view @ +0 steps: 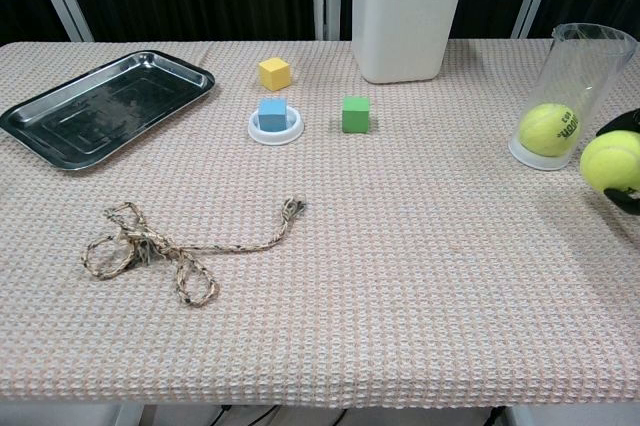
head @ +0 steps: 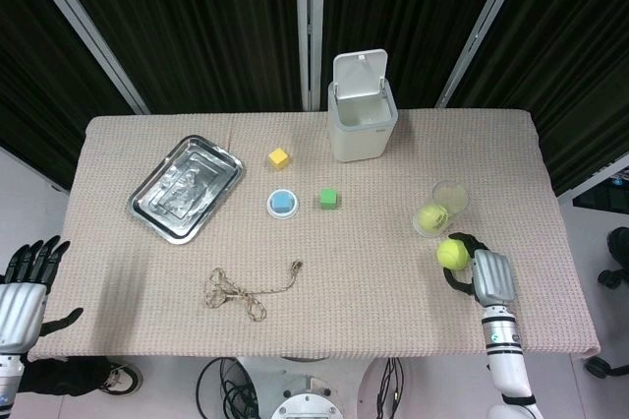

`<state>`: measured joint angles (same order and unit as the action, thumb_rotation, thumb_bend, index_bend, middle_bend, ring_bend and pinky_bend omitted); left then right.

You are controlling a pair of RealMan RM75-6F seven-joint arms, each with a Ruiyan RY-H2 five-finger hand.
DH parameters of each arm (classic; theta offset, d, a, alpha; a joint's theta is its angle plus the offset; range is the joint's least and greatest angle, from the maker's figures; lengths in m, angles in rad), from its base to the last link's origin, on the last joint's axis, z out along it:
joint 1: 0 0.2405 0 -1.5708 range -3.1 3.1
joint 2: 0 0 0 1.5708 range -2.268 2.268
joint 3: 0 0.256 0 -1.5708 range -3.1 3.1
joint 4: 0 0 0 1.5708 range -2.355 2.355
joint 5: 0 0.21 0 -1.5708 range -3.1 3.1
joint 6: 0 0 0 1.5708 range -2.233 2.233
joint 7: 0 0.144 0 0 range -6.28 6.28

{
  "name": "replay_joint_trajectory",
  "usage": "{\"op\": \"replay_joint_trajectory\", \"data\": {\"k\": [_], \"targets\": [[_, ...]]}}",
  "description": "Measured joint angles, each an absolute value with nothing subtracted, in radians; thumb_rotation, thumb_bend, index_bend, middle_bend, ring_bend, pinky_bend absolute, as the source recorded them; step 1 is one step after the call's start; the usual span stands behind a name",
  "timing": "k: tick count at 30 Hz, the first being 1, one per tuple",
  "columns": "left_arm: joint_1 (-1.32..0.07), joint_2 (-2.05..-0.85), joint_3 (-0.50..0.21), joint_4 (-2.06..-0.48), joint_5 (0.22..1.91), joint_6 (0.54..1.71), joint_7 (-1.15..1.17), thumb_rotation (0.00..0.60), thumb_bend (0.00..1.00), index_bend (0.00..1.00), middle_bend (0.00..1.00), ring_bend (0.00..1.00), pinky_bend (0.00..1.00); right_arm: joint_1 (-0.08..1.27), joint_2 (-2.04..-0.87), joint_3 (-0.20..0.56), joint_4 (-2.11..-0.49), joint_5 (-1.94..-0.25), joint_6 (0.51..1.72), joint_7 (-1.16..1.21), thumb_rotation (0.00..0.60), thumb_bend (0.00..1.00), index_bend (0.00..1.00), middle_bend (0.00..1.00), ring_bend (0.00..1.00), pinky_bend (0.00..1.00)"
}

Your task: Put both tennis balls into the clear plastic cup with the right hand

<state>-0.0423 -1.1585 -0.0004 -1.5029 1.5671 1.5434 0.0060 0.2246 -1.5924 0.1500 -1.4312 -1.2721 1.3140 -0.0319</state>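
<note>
A clear plastic cup (head: 447,201) (view: 582,71) stands upright near the table's right side with one tennis ball (head: 429,217) (view: 550,129) at its bottom. The second tennis ball (head: 452,254) (view: 611,160) is just in front of the cup, gripped by my right hand (head: 482,273) (view: 628,161), whose dark fingers wrap around it. In the chest view the ball sits slightly above the cloth. My left hand (head: 27,286) hangs off the table's front left corner, fingers spread, holding nothing.
A white lidded bin (head: 362,109) stands at the back centre. A metal tray (head: 186,187) lies at the left. Yellow cube (head: 279,157), blue cube on a white ring (head: 282,204) and green cube (head: 329,199) sit mid-table. A knotted rope (head: 246,287) lies near the front.
</note>
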Motion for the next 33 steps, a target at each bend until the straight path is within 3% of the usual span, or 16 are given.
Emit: {"op": "replay_joint_trajectory", "data": {"k": [9, 14, 22, 33], "targets": [[-0.043, -1.157, 0.001, -1.515, 1.573, 1.546, 0.019, 0.600, 0.06, 0.06, 0.00, 0.00, 0.02, 0.187, -1.433, 0.148, -1.700, -1.546, 1.549, -0.048, 0.600, 0.33, 0.53, 0.41, 0.38, 0.55], [-0.044, -1.156, 0.001, -1.518, 1.574, 1.545, 0.022, 0.600, 0.06, 0.06, 0.00, 0.00, 0.02, 0.198, -1.392, 0.214, -1.770, -1.615, 1.634, -0.109, 0.600, 0.33, 0.53, 0.41, 0.38, 0.55], [-0.044, -1.153, 0.002, -1.530, 1.574, 1.543, 0.038, 0.600, 0.06, 0.06, 0.00, 0.00, 0.02, 0.314, -1.385, 0.330, -1.752, -1.403, 1.450, -0.278, 0.600, 0.33, 0.52, 0.38, 0.38, 0.55], [-0.048, -1.139, 0.005, -1.558, 1.575, 1.533, 0.039, 0.600, 0.06, 0.06, 0.00, 0.00, 0.02, 0.433, -1.412, 0.373, -1.673, -1.163, 1.286, -0.453, 0.600, 0.33, 0.49, 0.35, 0.37, 0.54]]}}
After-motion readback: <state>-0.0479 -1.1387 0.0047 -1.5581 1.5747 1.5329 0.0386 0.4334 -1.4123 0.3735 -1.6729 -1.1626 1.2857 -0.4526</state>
